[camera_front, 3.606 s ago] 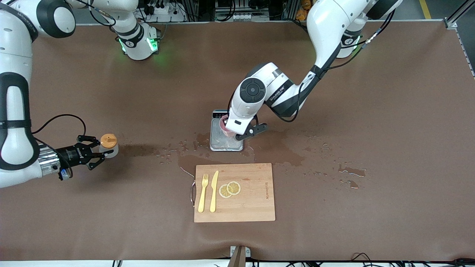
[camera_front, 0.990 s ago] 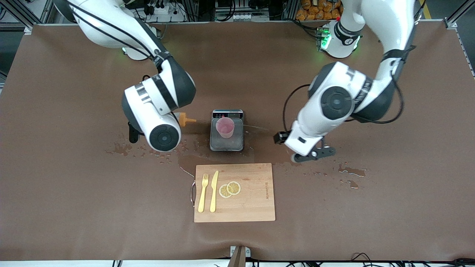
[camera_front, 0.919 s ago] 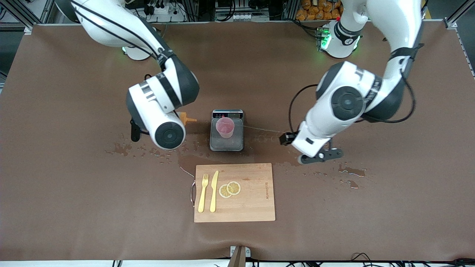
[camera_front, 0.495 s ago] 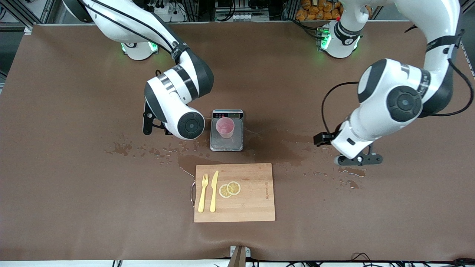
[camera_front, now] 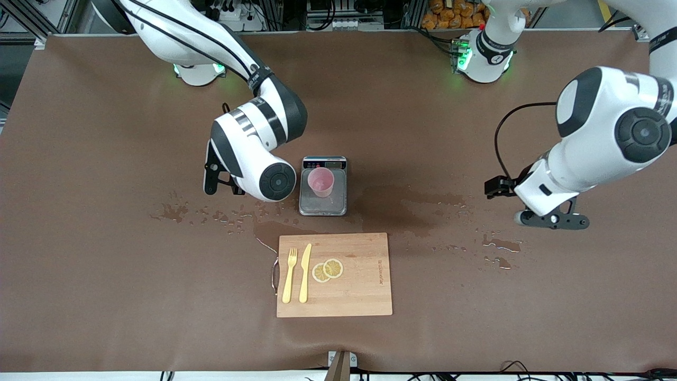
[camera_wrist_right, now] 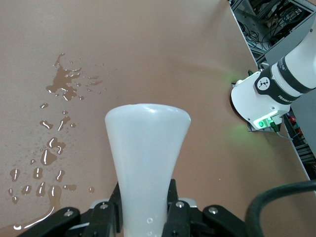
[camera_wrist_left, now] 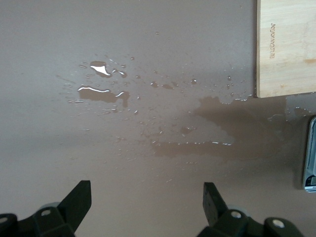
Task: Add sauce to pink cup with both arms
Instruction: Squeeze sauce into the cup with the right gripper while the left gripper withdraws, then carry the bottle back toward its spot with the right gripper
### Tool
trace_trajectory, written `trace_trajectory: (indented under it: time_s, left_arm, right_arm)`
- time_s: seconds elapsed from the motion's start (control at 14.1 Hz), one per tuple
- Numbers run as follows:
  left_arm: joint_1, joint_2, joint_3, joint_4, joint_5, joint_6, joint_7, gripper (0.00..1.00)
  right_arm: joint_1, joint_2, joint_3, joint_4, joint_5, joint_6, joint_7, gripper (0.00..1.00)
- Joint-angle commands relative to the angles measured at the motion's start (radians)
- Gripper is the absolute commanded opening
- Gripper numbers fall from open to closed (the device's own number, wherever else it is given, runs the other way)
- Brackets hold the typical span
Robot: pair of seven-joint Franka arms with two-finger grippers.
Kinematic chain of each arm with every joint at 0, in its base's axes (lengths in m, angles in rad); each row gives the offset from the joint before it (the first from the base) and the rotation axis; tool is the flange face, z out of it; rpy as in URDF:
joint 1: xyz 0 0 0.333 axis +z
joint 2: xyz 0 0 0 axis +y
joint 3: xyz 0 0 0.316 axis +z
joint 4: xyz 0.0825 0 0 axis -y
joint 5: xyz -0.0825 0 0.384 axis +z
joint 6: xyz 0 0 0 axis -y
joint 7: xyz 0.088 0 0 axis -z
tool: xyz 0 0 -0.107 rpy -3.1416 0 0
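- The brown desk (camera_front: 106,296) was wet: puddles (camera_front: 275,228) and droplets lay around the grey scale (camera_front: 323,200) and toward the left arm's end.
- The pink cup (camera_front: 320,182) stood upright on the scale.
- A wooden board (camera_front: 359,286), nearer the front camera, carried a yellow fork (camera_front: 289,275), a knife (camera_front: 304,272) and lemon slices (camera_front: 327,270).
- The right gripper (camera_wrist_right: 143,210) pinched the sauce (camera_wrist_right: 147,158) beside the scale.
- The left gripper (camera_wrist_left: 145,207) hung wide and empty over wet desk.
- Racks and cables lined the desk's edge by the bases.
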Motion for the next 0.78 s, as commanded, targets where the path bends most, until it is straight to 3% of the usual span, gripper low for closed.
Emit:
trace_trajectory:
  time_s: [0.0,0.14,0.42,0.71]
  left_arm:
    - [-0.011,-0.103,0.025,-0.071,0.016,-0.008,0.021,1.0]
    - [-0.016,-0.14,0.034,-0.07,0.016,-0.038,0.021,1.0]
    - [-0.134,-0.21,0.164,-0.065,0.016,-0.104,0.024,1.0]
    - [-0.157,-0.244,0.174,-0.054,0.022,-0.141,0.005,1.0]
  right_arm:
    - [-0.007,0.001,0.001,0.012,-0.022,-0.009,-0.017,0.17]
    - [-0.033,-0.007,0.003,0.014,-0.005,-0.008,-0.081,0.14]
    - [-0.17,-0.028,0.014,0.023,0.18,0.034,-0.193,0.17]
    - [-0.32,-0.068,0.014,0.023,0.378,0.034,-0.374,0.17]
